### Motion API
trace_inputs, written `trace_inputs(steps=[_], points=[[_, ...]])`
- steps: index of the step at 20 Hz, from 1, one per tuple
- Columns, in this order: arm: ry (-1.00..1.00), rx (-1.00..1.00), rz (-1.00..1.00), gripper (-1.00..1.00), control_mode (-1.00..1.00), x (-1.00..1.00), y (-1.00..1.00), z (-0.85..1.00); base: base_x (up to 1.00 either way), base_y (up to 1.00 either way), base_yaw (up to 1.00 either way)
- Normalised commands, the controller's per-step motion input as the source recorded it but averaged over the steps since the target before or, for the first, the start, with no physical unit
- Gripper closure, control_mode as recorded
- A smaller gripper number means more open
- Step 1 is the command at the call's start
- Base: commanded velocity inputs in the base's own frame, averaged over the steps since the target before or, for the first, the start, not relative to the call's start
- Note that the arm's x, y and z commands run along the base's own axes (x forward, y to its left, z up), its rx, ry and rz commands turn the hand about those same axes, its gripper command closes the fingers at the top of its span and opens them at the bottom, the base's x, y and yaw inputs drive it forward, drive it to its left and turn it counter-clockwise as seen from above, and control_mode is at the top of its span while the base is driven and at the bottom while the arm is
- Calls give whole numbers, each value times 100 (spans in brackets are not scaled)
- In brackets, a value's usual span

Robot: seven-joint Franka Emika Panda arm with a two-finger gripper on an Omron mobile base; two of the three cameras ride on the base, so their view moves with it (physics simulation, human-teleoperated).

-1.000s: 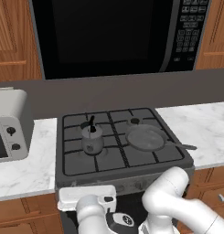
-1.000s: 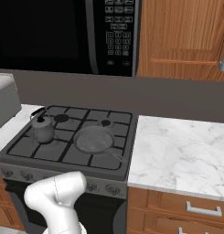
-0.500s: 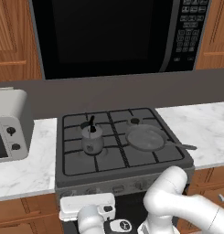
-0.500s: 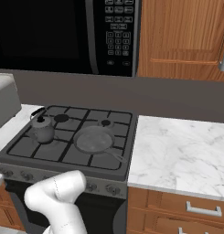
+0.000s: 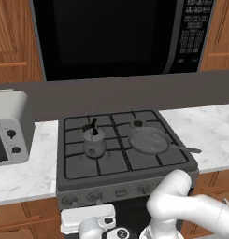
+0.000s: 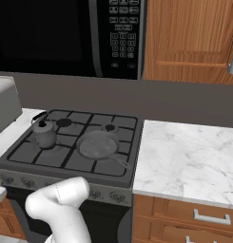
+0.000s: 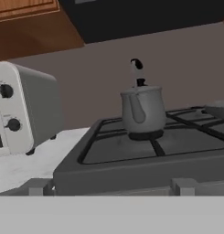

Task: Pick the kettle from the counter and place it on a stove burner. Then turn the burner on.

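Kettle (image 5: 94,142) stands upright on the front-left burner (image 5: 95,153) of the stove (image 5: 123,175) in the left base view, with a flat grey pan (image 5: 148,140) beside it to the right and white marble table (image 5: 204,130) on either side; a toaster oven (image 5: 8,128) sits left. The right base view adds the wide stretch of table right of the stove. The hand view looks level at the kettle's spout side from just above the stove's front edge. The pincer's opening cannot be told.

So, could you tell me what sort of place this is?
A home-style kitchen, rendered rather than real: a gas stove carrying a kettle and a pan, a black microwave mounted above it, and a marble counter over wooden cabinets.
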Motion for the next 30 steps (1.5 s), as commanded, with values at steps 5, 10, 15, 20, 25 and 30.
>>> trace_inputs(steps=[5, 10, 15, 20, 25, 30], points=[[0, 0, 0, -100, -100, 3, 8, -34, 0, 0, 0], [0, 0, 0, -100, -100, 14, 11, -32, 0, 0, 0], [0, 0, 0, -100, -100, 23, 18, -34, 0, 0, 0], [0, 0, 0, -100, -100, 23, 25, -28, 0, 0, 0], [0, 0, 0, -100, -100, 17, 27, -20, 0, 0, 0], [0, 0, 0, -100, -100, 14, 12, -19, 0, 0, 0]])
